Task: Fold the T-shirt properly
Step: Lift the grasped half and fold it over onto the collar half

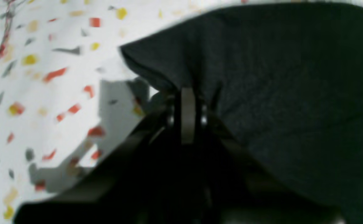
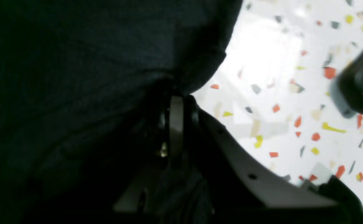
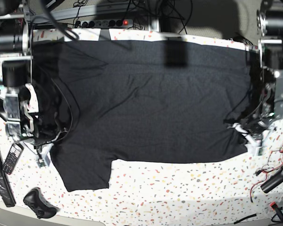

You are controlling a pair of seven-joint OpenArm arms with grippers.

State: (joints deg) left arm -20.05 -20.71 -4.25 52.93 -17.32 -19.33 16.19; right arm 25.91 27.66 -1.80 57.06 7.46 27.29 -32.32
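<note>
The T-shirt (image 3: 146, 103) lies spread, plain side up, over most of the bench (image 3: 179, 193), its top edge along the far edge and one sleeve reaching toward the near left corner. Both wrist views show each hand clamped on cloth: the left hand (image 1: 187, 93) pinches the shirt's edge near the bench's right edge, and the right hand (image 2: 175, 99) pinches the opposite side by the left edge. I judge that the first fold is being set up, both sides gripped for a lift. The next move calls for raising both together, evenly, so the cloth carries over without bunching. The printed side is hidden, and the wrist views are blurred and dark.
</note>
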